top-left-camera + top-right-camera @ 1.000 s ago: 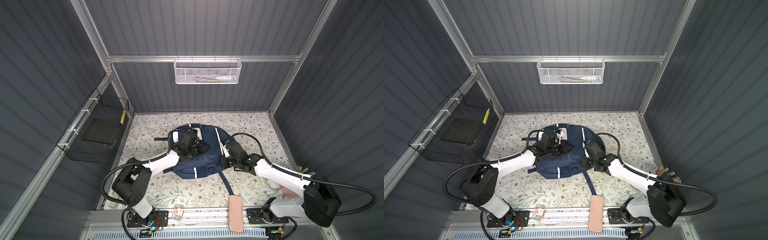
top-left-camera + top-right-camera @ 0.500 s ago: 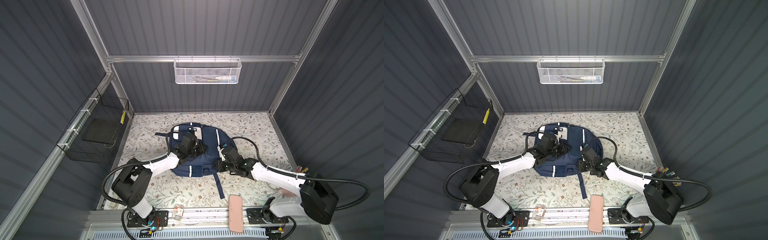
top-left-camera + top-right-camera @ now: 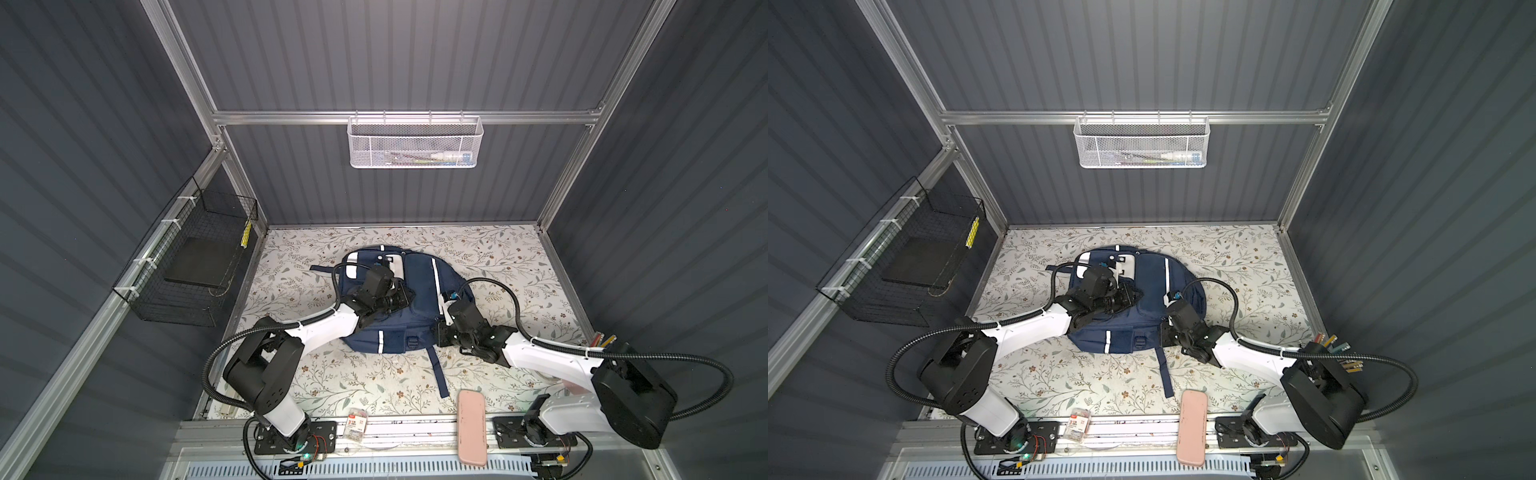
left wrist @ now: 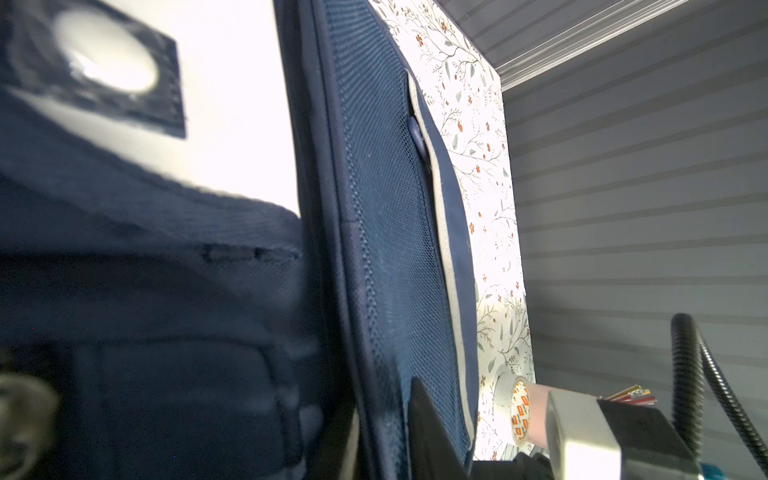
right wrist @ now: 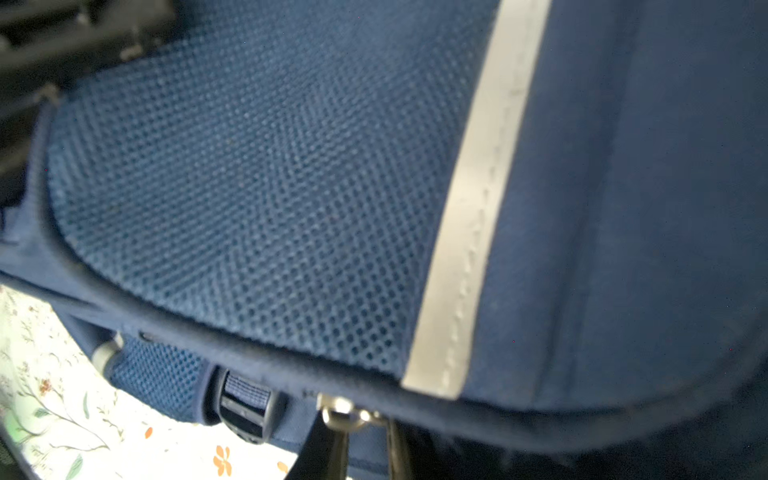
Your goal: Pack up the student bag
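Right gripper [image 5: 357, 444] at near edge of the student bag [image 3: 417, 275], fingers almost together, pinched on metal zipper pull [image 5: 345, 413] beside a black strap buckle [image 5: 245, 411]. Left gripper [image 3: 401, 300] further in, lying on top of the bag just short of its white patch [image 3: 395, 264]; opening hidden against navy fabric, cannot tell. Bag flat at middle of floral table [image 3: 498, 257], one strap trailing toward front edge. White mesh basket [image 3: 415, 141] on far wall.
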You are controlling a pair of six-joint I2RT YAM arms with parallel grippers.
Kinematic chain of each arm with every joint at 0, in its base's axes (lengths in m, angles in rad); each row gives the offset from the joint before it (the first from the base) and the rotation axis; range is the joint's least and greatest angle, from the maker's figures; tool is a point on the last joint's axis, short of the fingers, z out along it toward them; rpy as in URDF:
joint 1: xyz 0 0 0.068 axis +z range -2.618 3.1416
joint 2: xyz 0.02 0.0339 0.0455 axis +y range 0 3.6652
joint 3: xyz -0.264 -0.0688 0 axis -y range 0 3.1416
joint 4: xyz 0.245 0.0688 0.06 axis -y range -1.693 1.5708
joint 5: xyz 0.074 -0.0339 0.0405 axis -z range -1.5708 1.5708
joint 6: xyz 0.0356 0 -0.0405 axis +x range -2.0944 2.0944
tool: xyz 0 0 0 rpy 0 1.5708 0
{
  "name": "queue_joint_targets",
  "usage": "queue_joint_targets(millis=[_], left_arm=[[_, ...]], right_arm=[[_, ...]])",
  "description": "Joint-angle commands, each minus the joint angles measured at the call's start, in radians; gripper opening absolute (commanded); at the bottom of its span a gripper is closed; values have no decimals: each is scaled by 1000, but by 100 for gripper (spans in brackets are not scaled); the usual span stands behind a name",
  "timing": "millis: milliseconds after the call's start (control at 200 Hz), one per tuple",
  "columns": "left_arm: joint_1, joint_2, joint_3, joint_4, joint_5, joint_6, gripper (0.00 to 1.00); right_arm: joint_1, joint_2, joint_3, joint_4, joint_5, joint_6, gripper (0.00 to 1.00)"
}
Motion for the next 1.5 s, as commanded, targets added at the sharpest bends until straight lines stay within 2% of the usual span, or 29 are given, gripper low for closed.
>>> queue_joint_targets(millis=[0, 115, 185, 235, 280, 345, 550, 765, 866, 971, 1071, 1111, 1171, 1221, 1366, 1496], left_arm=[[-13, 8, -4, -12, 47, 3, 21], [-13, 8, -5, -13, 46, 3, 21], [-11, 6, -8, -20, 44, -2, 21], [11, 10, -31, 32, 91, -39, 19], [25, 8, -54, 86, 113, -56, 11], [30, 1, -44, 43, 100, -31, 0], [35, -34, -50, 4, 78, 0, 0], [57, -66, -73, -42, 72, 34, 0], [72, -63, -81, -42, 62, 54, 0], [109, -46, -51, -73, 40, 106, 0], [171, -12, 1, -68, 74, 142, 13], [185, -4, 43, -103, 53, 183, 17], [196, 1, 112, -182, 2, 245, 33], [202, -9, 147, -226, -23, 271, 43], [205, -131, 94, -260, -54, 249, 52], [186, -290, -109, -203, -2, 75, 52]], right_arm=[[-30, -20, -25, 111, -22, -44, 13], [-31, -53, -31, 86, -58, -93, 0], [-32, -71, -11, 0, -37, -123, 0], [-36, -88, 1, -64, -23, -143, 0], [-41, -106, -3, -98, -19, -154, 0], [-61, -127, -10, -135, -29, -159, 0], [-187, -141, -16, -230, -38, -149, 0], [-337, -92, 63, -297, -96, -228, 0], [-320, -103, 92, -327, -164, -274, 0], [-229, -142, 67, -359, -164, -267, 0], [-112, -158, 46, -384, -138, -217, 0], [-54, -152, 46, -376, -141, -199, 0], [31, -124, 74, -375, -118, -178, 0], [74, -90, 105, -366, -108, -162, 0], [116, 19, 184, -259, -143, -125, 0], [152, 106, 263, -203, -146, -115, 0]])
